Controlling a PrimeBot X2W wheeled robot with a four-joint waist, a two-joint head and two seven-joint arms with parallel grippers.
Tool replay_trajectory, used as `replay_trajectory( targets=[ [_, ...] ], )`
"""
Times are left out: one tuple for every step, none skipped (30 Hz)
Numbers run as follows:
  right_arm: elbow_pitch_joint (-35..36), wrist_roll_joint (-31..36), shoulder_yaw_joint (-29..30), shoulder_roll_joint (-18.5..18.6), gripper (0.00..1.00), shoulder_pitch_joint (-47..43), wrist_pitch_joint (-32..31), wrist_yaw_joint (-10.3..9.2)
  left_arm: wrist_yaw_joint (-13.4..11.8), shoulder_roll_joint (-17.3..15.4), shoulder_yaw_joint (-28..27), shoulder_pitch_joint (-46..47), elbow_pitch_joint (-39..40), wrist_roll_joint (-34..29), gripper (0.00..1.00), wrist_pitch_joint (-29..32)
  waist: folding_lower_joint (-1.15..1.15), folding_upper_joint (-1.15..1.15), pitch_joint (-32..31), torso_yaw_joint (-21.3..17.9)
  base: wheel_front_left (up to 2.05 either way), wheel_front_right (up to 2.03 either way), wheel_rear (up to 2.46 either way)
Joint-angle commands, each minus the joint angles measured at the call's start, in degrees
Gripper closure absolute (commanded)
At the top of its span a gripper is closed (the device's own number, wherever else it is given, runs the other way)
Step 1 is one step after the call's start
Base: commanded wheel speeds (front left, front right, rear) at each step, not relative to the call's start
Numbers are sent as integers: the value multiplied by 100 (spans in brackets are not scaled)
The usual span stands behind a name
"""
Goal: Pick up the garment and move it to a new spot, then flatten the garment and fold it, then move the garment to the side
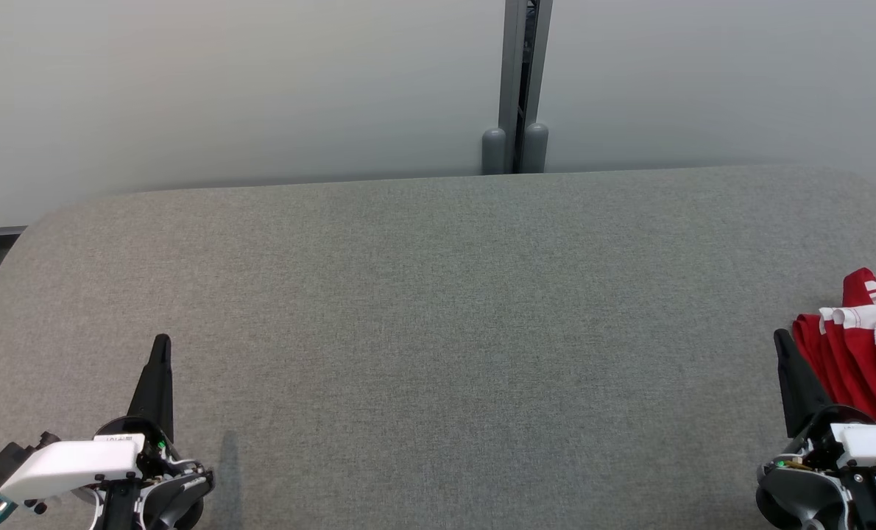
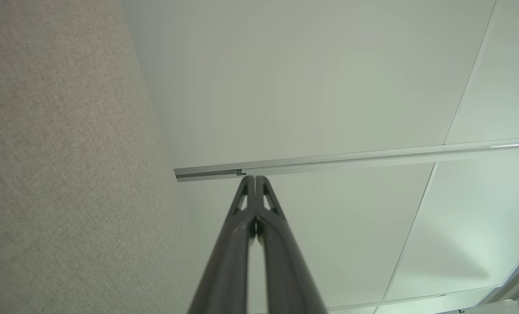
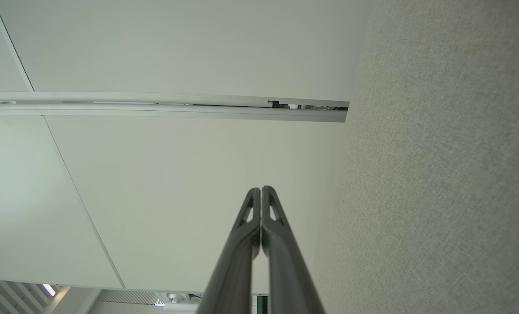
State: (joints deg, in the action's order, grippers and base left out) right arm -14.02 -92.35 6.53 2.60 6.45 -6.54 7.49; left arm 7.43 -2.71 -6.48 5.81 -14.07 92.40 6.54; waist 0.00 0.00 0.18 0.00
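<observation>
A broad table [image 1: 438, 294] covered in grey woven fabric fills the head view. Behind it is a pale wall [image 1: 224, 88] with a grey post [image 1: 524, 88] at upper centre. At the right edge of the frame, partly cut off, lies the garment [image 1: 861, 361]. It is red with white stripes and bunched into soft pleats on the table rather than spread flat. The right end effector [image 1: 781, 338] rises from the lower right corner, its dark fingers clenched together and holding nothing. Its tip is just beside the garment's left edge; whether they touch I cannot tell. The left end effector [image 1: 161, 344] stands at the lower left, equally clenched and empty, well apart from the garment across the width of the table. In the left wrist view the two fingers meet at their tips at centre frame, with the table's cloth down the left side and the wall crossed by a metal rail [image 2: 351, 158] behind. The right wrist view mirrors this: fingers pressed together at lower centre, cloth on the right, wall and metal rail on the left. As for progress, the garment sits off to the side, which fits either a heap waiting to be lifted or a bundle set aside after folding. Its rumpled look argues against a tidy fold, but the cut-off view leaves that open.
</observation>
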Motion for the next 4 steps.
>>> replay_trajectory(
  targets=[
    [18, -14, 9, 53, 100, -47, -20, 0, 25, -32, -22, 81, 18, 6, 100, 17, 0, 0, 0, 0, 0, 0, 0],
    [18, -14, 9, 53, 100, -47, -20, 0, 25, -32, -22, 81, 18, 6, 100, 17, 0, 0, 0, 0, 0, 0, 0],
    [18, -14, 9, 53, 100, -47, -20, 0, 25, -32, -22, 81, 18, 6, 100, 17, 0, 0, 0, 0, 0, 0, 0],
    [18, -14, 9, 53, 100, -47, -20, 0, 25, -32, -22, 81, 18, 6, 100, 17, 0, 0, 0, 0, 0, 0, 0]
  ],
)
